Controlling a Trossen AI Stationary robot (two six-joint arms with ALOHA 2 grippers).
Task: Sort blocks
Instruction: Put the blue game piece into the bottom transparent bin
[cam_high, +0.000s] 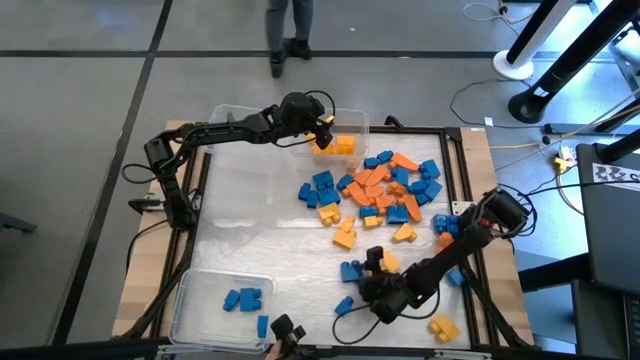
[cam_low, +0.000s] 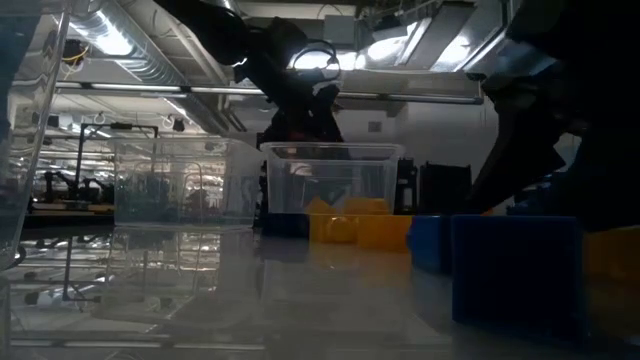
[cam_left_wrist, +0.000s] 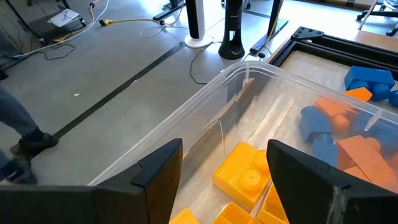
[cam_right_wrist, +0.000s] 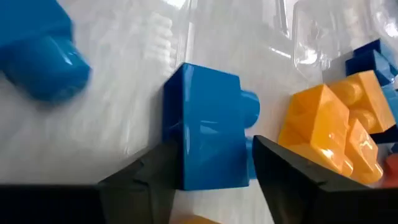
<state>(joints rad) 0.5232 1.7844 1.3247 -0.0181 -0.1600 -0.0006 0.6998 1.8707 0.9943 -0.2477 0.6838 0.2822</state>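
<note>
A loose pile of blue, orange and yellow blocks (cam_high: 390, 185) lies on the white table at centre right. My right gripper (cam_high: 368, 264) is low at the near side of the pile, its fingers on either side of a blue block (cam_right_wrist: 211, 134) that sits on the table. A yellow-orange block (cam_right_wrist: 329, 127) lies right beside it. My left gripper (cam_left_wrist: 224, 168) hangs open over the far clear bin (cam_high: 300, 120). That bin holds yellow blocks (cam_left_wrist: 245, 177), and nothing is between the fingers. My right gripper has the blue block between its two fingers. One finger (cam_right_wrist: 158, 171) is at the block's plain side (cam_right_wrist: 177, 124). The other finger (cam_right_wrist: 280, 165) is at its studded side (cam_right_wrist: 249, 146). The fingers slant down. The block rests on the table, studs sideways.
A second clear bin (cam_high: 190, 315) at the near left corner holds a few blue blocks (cam_high: 242, 298). Single blocks lie near the right arm: a blue one (cam_high: 343, 303) and a yellow one (cam_high: 443, 326). A person's legs (cam_high: 290, 40) stand beyond the far edge.
</note>
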